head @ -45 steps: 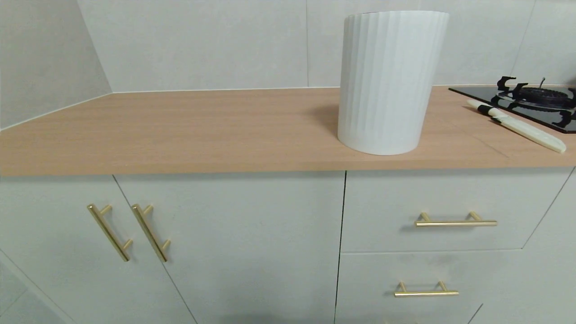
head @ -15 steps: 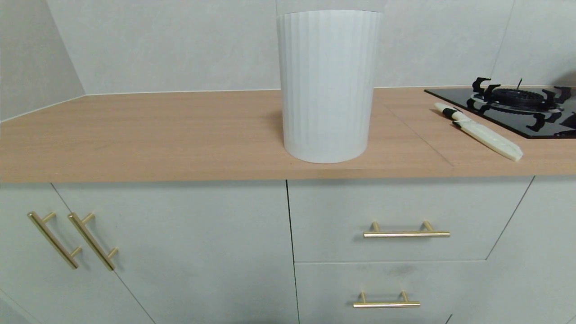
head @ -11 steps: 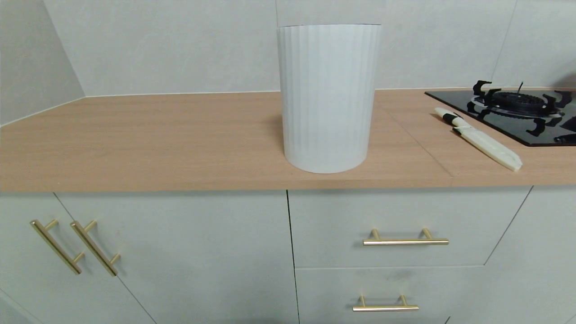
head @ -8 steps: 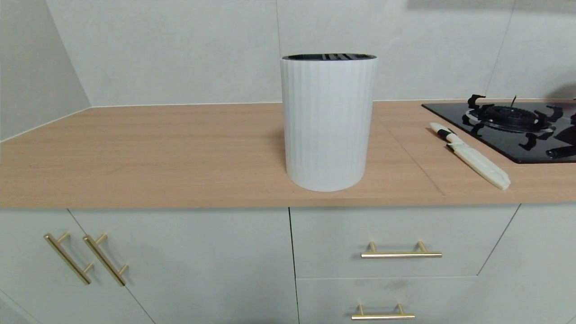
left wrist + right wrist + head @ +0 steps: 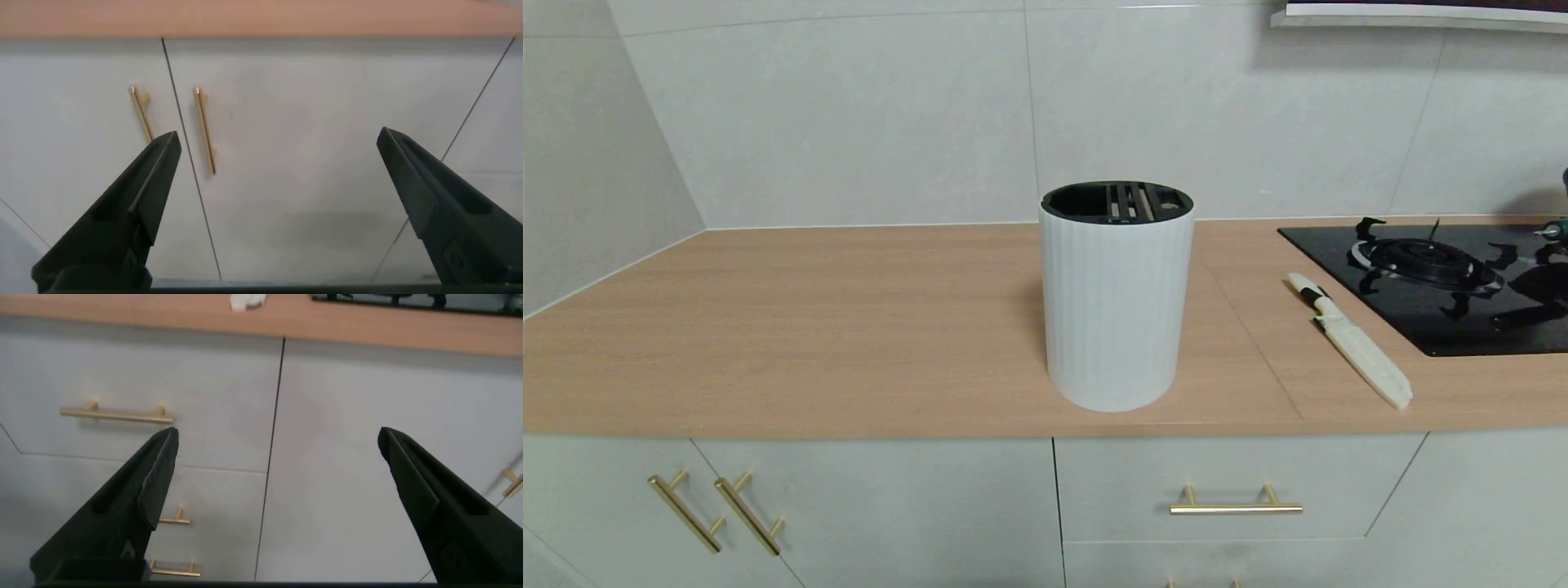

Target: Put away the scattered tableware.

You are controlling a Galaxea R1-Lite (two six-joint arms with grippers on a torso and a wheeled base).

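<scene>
Head view: a white ribbed cylindrical holder with a black slotted top [image 5: 1116, 310] stands upright near the front of the wooden counter [image 5: 809, 327]. A cream-white knife with a black band [image 5: 1352, 351] lies flat to its right, beside the black gas hob [image 5: 1437, 278]. The left gripper [image 5: 276, 145] and right gripper [image 5: 276, 439] are spread wide, empty, facing white cabinet fronts [image 5: 310, 122]

Light wooden bench [image 5: 849, 327] runs along pale grey wall tiles [image 5: 849, 122]. A black glass gas hob [image 5: 1405, 322] with a black pan support [image 5: 1421, 261] is set into its right end. Below, grey cabinet doors [image 5: 890, 514] carry two slanted brass bar handles [image 5: 749, 516] side by side. A grey drawer front [image 5: 1339, 482] carries one level brass handle [image 5: 1236, 508].
</scene>
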